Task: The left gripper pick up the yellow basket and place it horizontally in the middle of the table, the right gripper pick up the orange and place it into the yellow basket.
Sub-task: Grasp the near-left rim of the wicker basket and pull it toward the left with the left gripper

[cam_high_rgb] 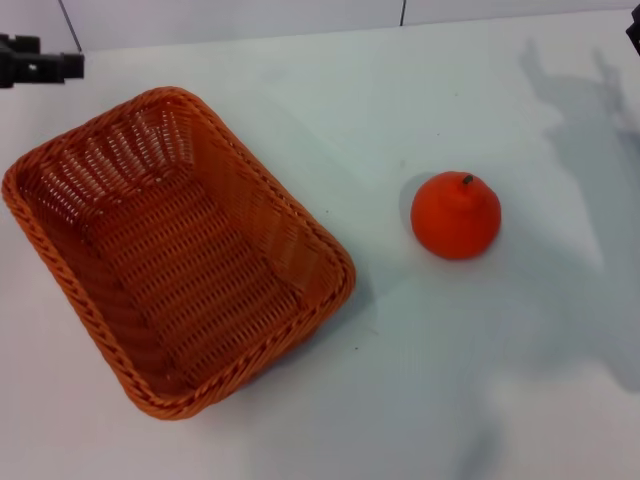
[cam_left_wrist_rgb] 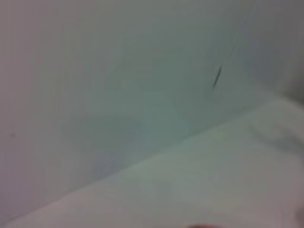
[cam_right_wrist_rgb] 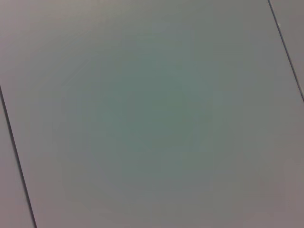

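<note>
Basket position: the yellow basket (cam_high_rgb: 175, 250) sits on the left part of the table (cam_high_rgb: 450, 400), turned diagonally, open side up, nothing in it.
Orange position: the orange (cam_high_rgb: 456, 215) rests on the table to the basket's right, well apart from it, stem uppermost.
Left gripper: the left gripper (cam_high_rgb: 40, 62) shows only as a dark part at the far left edge, above the basket; whether its fingers are open cannot be told; it holds nothing visible.
Right gripper: only a dark sliver at the right edge, finger state unknown.
Basket handling: judged light and fairly stiff; the braided rim on a long side looks the best hold.
Orange handling: judged firm, smooth, prone to roll; grip across its widest part.
Count: one basket, one orange.
</note>
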